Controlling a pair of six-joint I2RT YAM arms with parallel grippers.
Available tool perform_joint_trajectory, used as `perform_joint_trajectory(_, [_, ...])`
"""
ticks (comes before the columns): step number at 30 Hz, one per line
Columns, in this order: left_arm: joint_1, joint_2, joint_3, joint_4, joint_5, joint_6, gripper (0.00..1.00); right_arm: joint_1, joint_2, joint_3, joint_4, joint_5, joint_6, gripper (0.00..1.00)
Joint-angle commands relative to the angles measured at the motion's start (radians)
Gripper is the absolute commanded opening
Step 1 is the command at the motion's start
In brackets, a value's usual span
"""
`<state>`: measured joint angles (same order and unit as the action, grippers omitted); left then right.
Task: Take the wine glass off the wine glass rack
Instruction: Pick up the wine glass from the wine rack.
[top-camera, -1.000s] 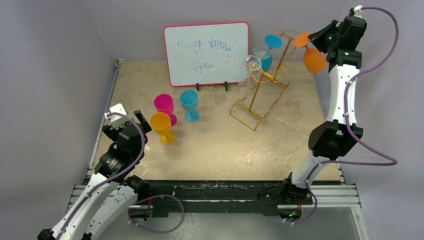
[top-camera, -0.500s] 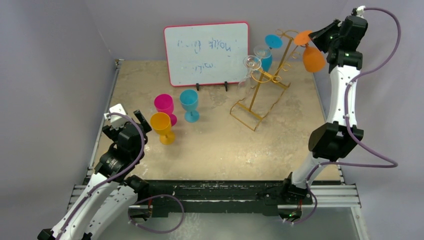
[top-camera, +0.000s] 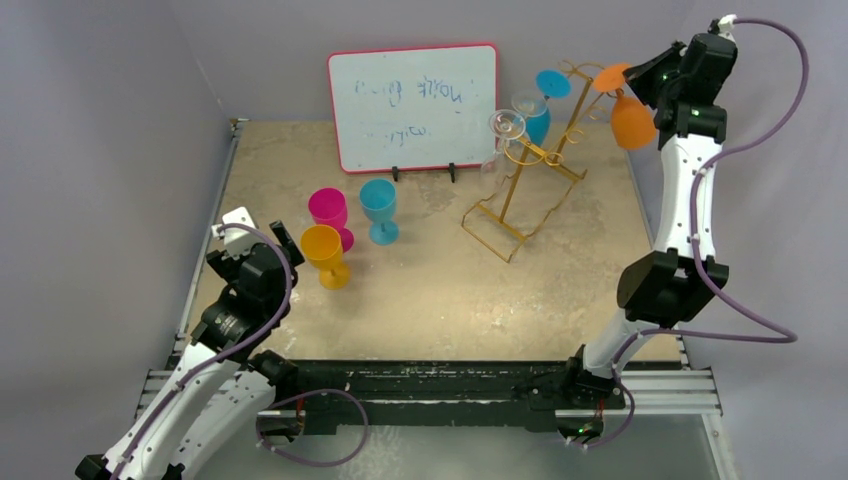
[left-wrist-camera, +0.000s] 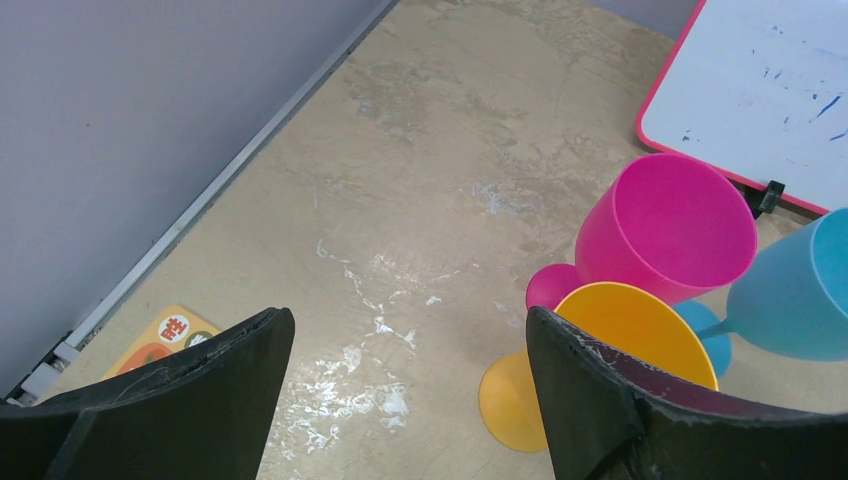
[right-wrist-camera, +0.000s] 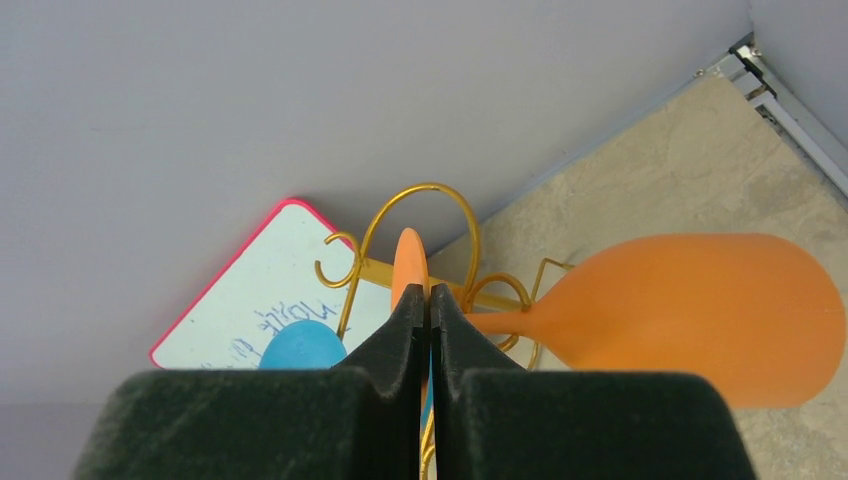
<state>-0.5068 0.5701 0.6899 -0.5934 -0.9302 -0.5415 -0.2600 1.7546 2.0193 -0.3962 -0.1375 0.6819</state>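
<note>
The gold wire wine glass rack (top-camera: 521, 176) stands at the back right of the table. My right gripper (top-camera: 634, 80) is high beside its top and is shut on the round foot (right-wrist-camera: 409, 262) of an orange wine glass (top-camera: 632, 121). The glass's bowl (right-wrist-camera: 690, 315) hangs to the right of the rack's loops (right-wrist-camera: 398, 197). I cannot tell whether the foot still touches the top loop. A blue glass (top-camera: 538, 101) and two clear glasses (top-camera: 505, 126) hang on the rack. My left gripper (top-camera: 285, 241) is open and empty, well above the table at the left (left-wrist-camera: 410, 335).
A red-framed whiteboard (top-camera: 413, 106) stands at the back. Pink (top-camera: 328, 210), blue (top-camera: 379, 205) and yellow-orange (top-camera: 324, 250) goblets stand upright at mid-left, just right of my left gripper; they also show in the left wrist view (left-wrist-camera: 680, 225). Grey walls close in behind and at the sides.
My right gripper has hardly moved, and the orange glass is still at the rack top. The left arm has not moved.
</note>
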Motion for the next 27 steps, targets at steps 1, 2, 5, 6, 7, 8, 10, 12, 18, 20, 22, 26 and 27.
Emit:
perform_joint_trajectory(1, [-0.002,0.0,0.039,0.017,-0.012,-0.023,0.86,-0.004,-0.071,-0.037,0.072,0.058,-0.002,0.0])
perform_joint_trajectory(2, [-0.002,-0.001,0.039,0.017,-0.012,-0.023,0.86,-0.007,-0.079,-0.057,0.086,0.051,0.003,0.0])
perform_joint_trajectory(5, [-0.002,0.003,0.039,0.018,-0.009,-0.021,0.86,-0.046,-0.072,-0.078,0.114,-0.037,0.033,0.0])
perform_joint_trajectory(6, [-0.002,0.004,0.04,0.017,-0.008,-0.021,0.86,-0.069,-0.061,-0.071,0.11,-0.084,0.052,0.0])
perform_joint_trajectory(7, [-0.002,0.005,0.04,0.014,-0.007,-0.022,0.86,-0.086,-0.05,-0.061,0.099,-0.119,0.065,0.0])
perform_joint_trajectory(8, [-0.002,0.003,0.04,0.013,-0.007,-0.023,0.86,-0.094,-0.044,-0.052,0.087,-0.135,0.071,0.0])
perform_joint_trajectory(10, [-0.002,0.002,0.038,0.017,-0.011,-0.021,0.86,-0.095,-0.053,-0.065,0.107,-0.166,0.065,0.0])
perform_joint_trajectory(12, [-0.002,0.003,0.037,0.021,-0.012,-0.02,0.86,-0.099,-0.079,-0.109,0.132,-0.173,0.082,0.0])
perform_joint_trajectory(18, [-0.002,0.01,0.039,0.021,-0.007,-0.018,0.86,-0.11,-0.137,-0.166,0.177,-0.237,0.098,0.0])
perform_joint_trajectory(20, [-0.002,0.01,0.039,0.019,-0.008,-0.019,0.86,-0.111,-0.188,-0.208,0.189,-0.231,0.095,0.0])
perform_joint_trajectory(22, [-0.002,0.006,0.04,0.02,-0.009,-0.019,0.86,-0.111,-0.244,-0.271,0.21,-0.221,0.085,0.0])
perform_joint_trajectory(26, [-0.002,-0.002,0.04,0.033,0.075,0.028,0.86,-0.111,-0.338,-0.358,0.237,-0.244,0.007,0.0])
perform_joint_trajectory(27, [-0.002,-0.001,0.04,0.034,0.081,0.032,0.86,-0.111,-0.352,-0.371,0.23,-0.26,-0.013,0.0])
